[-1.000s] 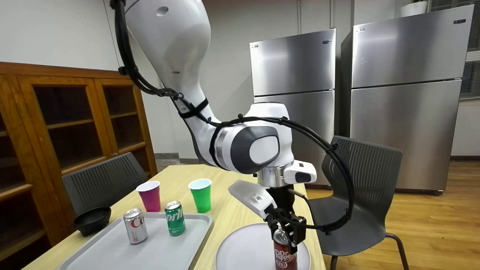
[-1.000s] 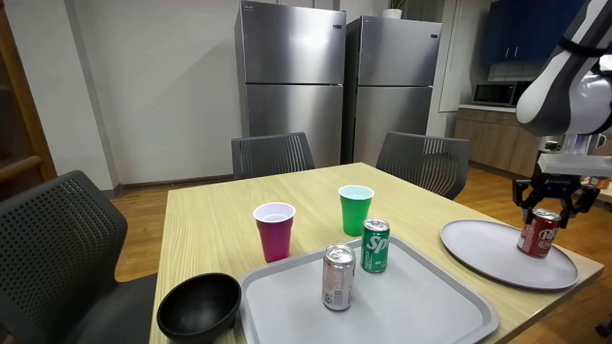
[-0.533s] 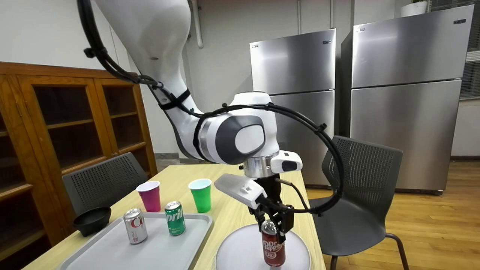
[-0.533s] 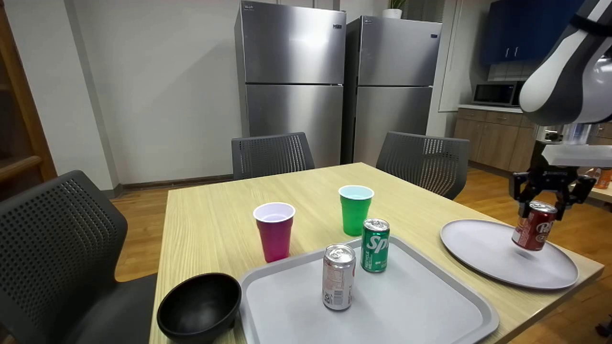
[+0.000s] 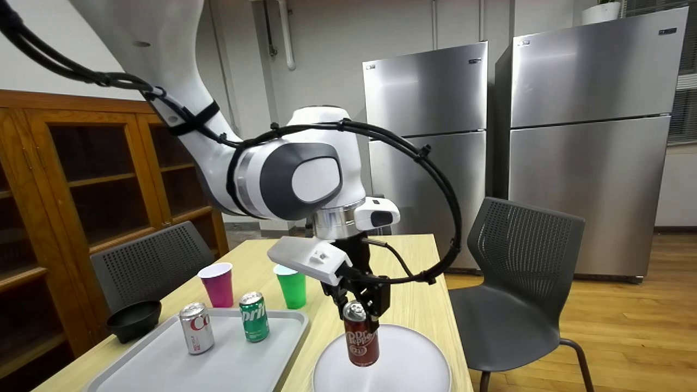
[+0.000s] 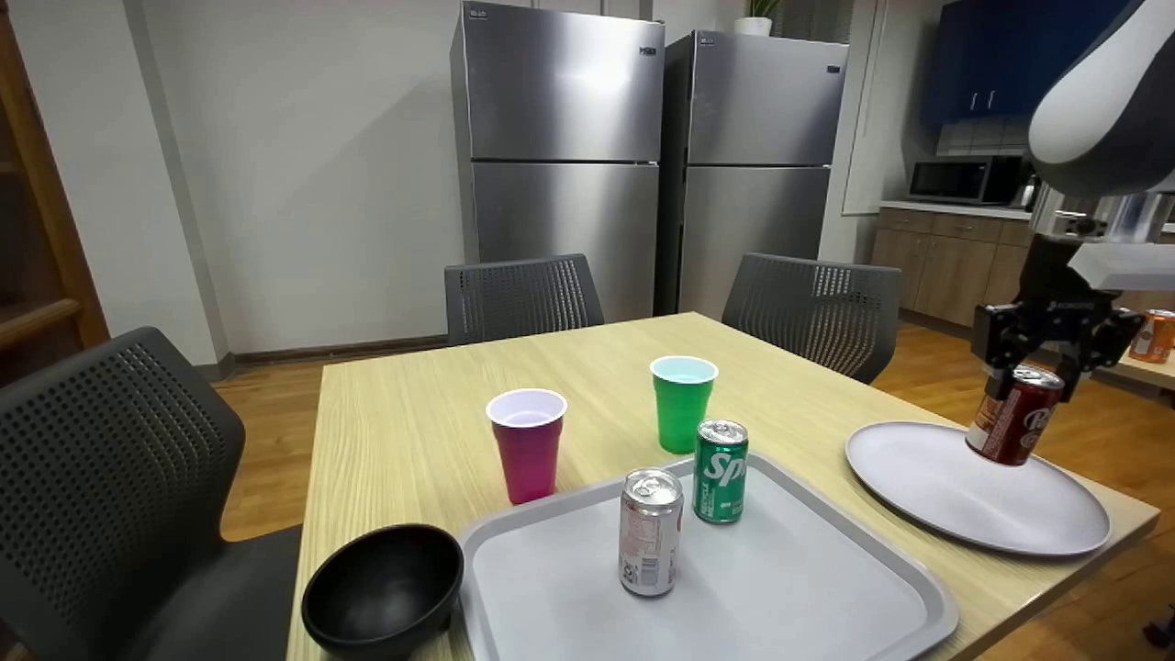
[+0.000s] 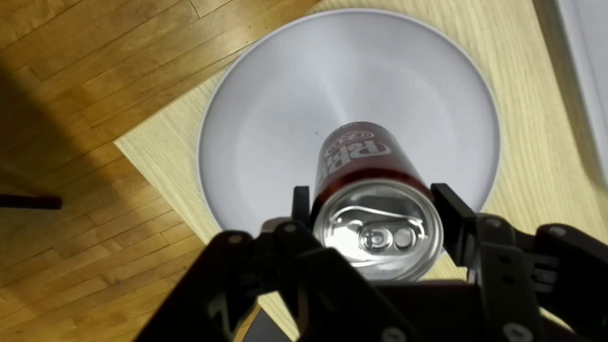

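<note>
Checking an exterior view: the hand (image 5: 358, 318) is clamped on the Dr Pepper can (image 5: 361, 342), lower middle of the frame, a bit tilted, clear above the plate (image 5: 411, 362). In an exterior view the can's at right, with the tray (image 6: 799, 588) bottom centre, so mind that rim on any move left. Wrist view has the can low centre, fingers (image 7: 453, 221) pinching up near the lid; I'd go slow and smooth so the bottom doesn't swing.

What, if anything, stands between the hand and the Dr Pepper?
Nothing visible. In the wrist view, the hand grips the Dr Pepper near its top over the plate, its fingers on either side with nothing else wedged between.
</note>
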You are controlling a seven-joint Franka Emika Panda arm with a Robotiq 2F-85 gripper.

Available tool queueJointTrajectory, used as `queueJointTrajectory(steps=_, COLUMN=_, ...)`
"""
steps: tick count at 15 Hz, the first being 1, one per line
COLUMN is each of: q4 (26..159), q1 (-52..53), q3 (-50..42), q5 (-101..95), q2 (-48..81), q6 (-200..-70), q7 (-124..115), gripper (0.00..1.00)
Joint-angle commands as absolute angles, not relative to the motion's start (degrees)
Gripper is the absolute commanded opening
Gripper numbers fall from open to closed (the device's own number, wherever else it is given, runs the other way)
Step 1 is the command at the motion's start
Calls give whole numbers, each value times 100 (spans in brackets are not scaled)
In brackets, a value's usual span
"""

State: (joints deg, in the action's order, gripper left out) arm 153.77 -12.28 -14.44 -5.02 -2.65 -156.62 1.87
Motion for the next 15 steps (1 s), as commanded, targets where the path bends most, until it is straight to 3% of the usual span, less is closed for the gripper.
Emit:
queueJointTrajectory(steps=1, q4=15864, q1=-1177, q3=-1272, q5=-556, q2=-1048, q6=-15455, q7=335, gripper=39)
queueJointTrajectory(steps=15, q4=15930, q1=-297, q3=-918, q5=140, q2=-1309, q6=-15137, q7=1042, gripper=39)
